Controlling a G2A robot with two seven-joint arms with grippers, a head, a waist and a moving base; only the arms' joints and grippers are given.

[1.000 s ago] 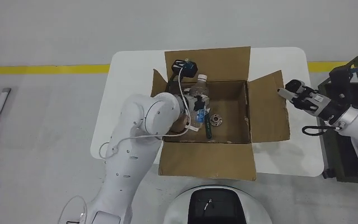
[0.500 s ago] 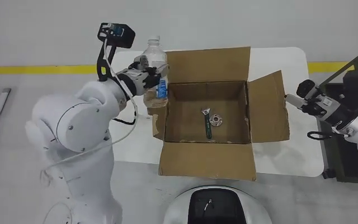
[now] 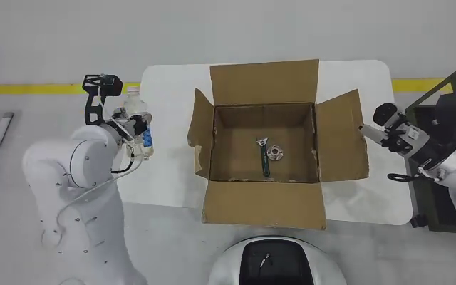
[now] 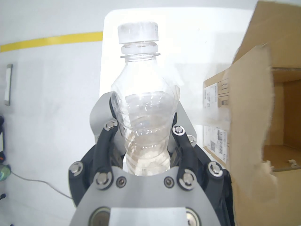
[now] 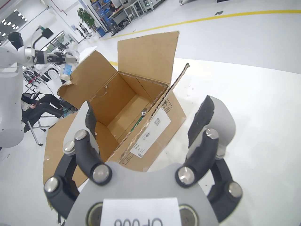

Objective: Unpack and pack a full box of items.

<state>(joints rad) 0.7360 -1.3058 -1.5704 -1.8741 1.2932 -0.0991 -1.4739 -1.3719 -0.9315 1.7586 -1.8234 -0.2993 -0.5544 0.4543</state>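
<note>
Between left jaws, clear plastic bottle (image 4: 141, 88)

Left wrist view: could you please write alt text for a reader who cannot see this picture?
The left gripper is shut on a clear plastic bottle with a white cap, and the white table lies behind it. Beside the bottle stands an open cardboard box whose near flap has a torn edge.
</note>
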